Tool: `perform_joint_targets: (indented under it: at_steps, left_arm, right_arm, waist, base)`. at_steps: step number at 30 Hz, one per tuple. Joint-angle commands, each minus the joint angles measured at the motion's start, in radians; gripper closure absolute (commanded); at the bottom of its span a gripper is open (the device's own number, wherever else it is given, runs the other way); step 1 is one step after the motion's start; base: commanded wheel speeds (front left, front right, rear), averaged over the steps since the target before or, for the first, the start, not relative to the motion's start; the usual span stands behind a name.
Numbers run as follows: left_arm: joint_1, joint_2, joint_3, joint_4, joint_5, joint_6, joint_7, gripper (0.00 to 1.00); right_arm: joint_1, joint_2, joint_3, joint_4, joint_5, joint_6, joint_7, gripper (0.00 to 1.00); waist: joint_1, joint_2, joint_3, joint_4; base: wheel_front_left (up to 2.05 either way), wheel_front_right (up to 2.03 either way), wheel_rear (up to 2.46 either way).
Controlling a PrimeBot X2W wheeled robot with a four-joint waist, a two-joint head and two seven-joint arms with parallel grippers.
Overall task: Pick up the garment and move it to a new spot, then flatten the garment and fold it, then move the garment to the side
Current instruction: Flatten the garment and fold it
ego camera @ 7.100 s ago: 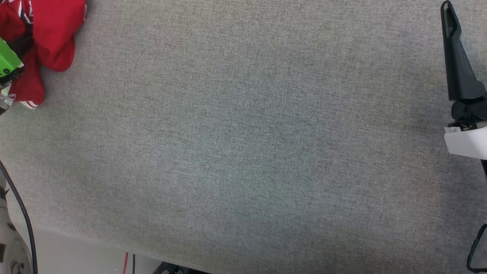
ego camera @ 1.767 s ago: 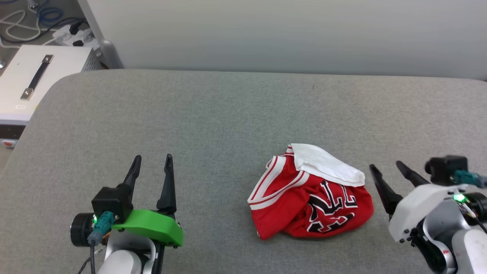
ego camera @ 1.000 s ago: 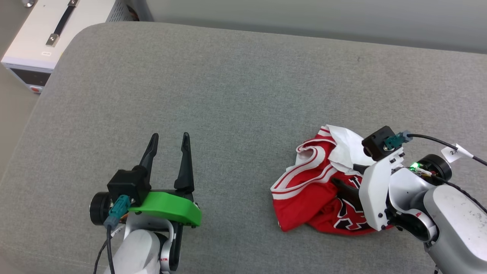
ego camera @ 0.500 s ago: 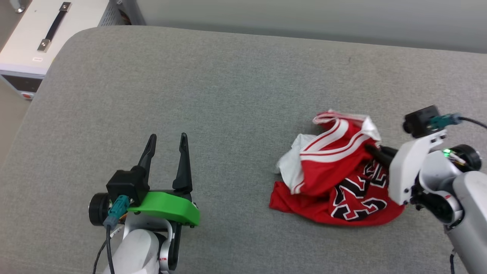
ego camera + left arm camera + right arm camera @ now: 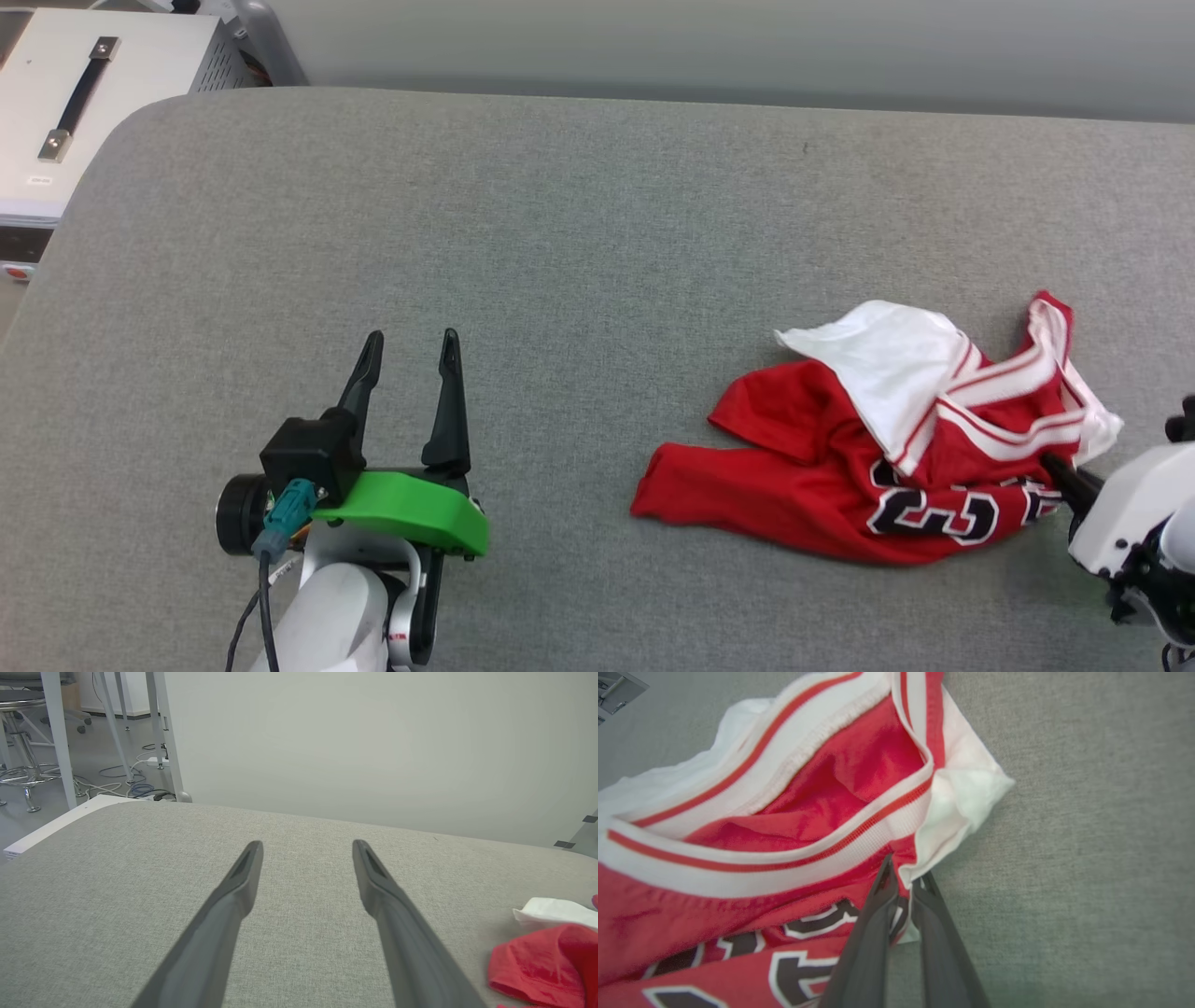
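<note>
Red, white-sleeved jersey garment [image 5: 822, 485] (probably light, limp) is sprawling toward the grey fabric table's [image 5: 560, 233] right edge; right claw [image 5: 903, 884] is pinching beside its striped trim, left claw [image 5: 411, 343] gaping empty.

On the garment [image 5: 794, 467], black numerals [image 5: 929, 513] outlined in white stand on the red front and include an upside-down 3; a further glyph just right of it is cut off by a fold. The right wrist view shows only unreadable parts of them
</note>
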Motion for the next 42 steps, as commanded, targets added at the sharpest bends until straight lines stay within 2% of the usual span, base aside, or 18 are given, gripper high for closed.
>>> perform_joint_targets:
  at_steps: [1, 2, 3, 4, 5, 9, 17, 23, 27, 35, 38, 42]
  left_arm:
    - [0.000, 0.008, -0.001, 0.001, -0.005, 0.000, 0.004, 0.00]
    - [0.000, 0.009, -0.002, 0.001, -0.006, 0.001, 0.005, 0.00]
    - [0.000, 0.009, -0.002, 0.001, -0.007, 0.001, 0.005, 0.00]
    - [0.001, 0.009, -0.003, 0.002, -0.008, 0.001, 0.005, 0.00]
    - [0.002, 0.009, -0.003, 0.003, -0.009, 0.002, 0.006, 0.00]
    - [0.008, 0.011, -0.005, 0.006, -0.013, 0.003, 0.007, 0.00]
    - [0.046, 0.023, -0.002, 0.001, -0.021, 0.018, 0.017, 0.00]
    - [0.079, 0.033, 0.000, -0.015, -0.028, 0.031, 0.032, 0.00]
    - [0.088, 0.043, -0.001, -0.030, -0.028, 0.038, 0.047, 0.00]
    - [0.088, 0.063, -0.014, -0.063, -0.014, 0.049, 0.081, 0.00]
    - [0.073, 0.071, -0.033, -0.076, -0.007, 0.039, 0.108, 0.00]
    - [0.005, 0.076, -0.083, -0.101, 0.007, 0.004, 0.181, 0.00]
  right_arm:
    - [0.020, 0.017, -0.017, 0.012, -0.006, -0.001, -0.001, 1.00]
    - [0.031, 0.029, -0.028, 0.021, -0.015, -0.001, -0.003, 1.00]
    - [0.038, 0.038, -0.036, 0.027, -0.022, -0.001, -0.007, 0.82]
    - [0.043, 0.052, -0.049, 0.033, -0.026, -0.001, -0.012, 0.20]
    - [0.046, 0.060, -0.059, 0.035, -0.032, -0.001, -0.019, 0.00]
    - [0.053, 0.090, -0.107, 0.026, -0.085, -0.001, -0.085, 0.00]
    - [0.082, 0.159, -0.201, -0.072, -0.256, -0.001, -0.311, 0.00]
    - [0.117, 0.218, -0.203, -0.181, -0.382, -0.001, -0.415, 0.00]
    - [0.151, 0.252, -0.175, -0.266, -0.437, -0.001, -0.431, 0.00]
    - [0.207, 0.283, -0.130, -0.361, -0.466, -0.001, -0.416, 0.00]
    - [0.215, 0.288, -0.124, -0.380, -0.468, -0.001, -0.411, 0.00]
    - [0.213, 0.292, -0.126, -0.405, -0.468, -0.001, -0.409, 0.00]
  waist:
    - [0.0000, -0.0001, -0.001, -0.002]
    - [0.0000, -0.0001, -0.001, -0.003]
    - [0.0000, -0.0001, -0.002, -0.004]
    - [0.0000, -0.0001, -0.004, -0.005]
    - [0.0000, -0.0001, -0.006, -0.005]
    - [0.0000, -0.0001, -0.015, -0.005]
    - [0.0000, -0.0001, -0.061, -0.010]
    - [0.0000, -0.0001, -0.093, -0.018]
    - [0.0000, -0.0001, -0.103, -0.023]
    - [0.0000, -0.0001, -0.103, -0.033]
    - [0.0000, -0.0001, -0.098, -0.035]
    - [0.0000, -0.0001, -0.070, -0.039]
  base:
    - [0.00, 0.00, 0.00]
    - [0.00, 0.00, 0.00]
    - [0.00, 0.00, 0.00]
    - [0.00, 0.00, 0.00]
    - [0.00, 0.00, 0.00]
    - [0.00, 0.00, 0.00]
    - [0.00, 0.00, 0.00]
    - [0.00, 0.00, 0.00]
    - [0.00, 0.00, 0.00]
    - [0.00, 0.00, 0.00]
    - [0.00, 0.00, 0.00]
    - [0.00, 0.00, 0.00]
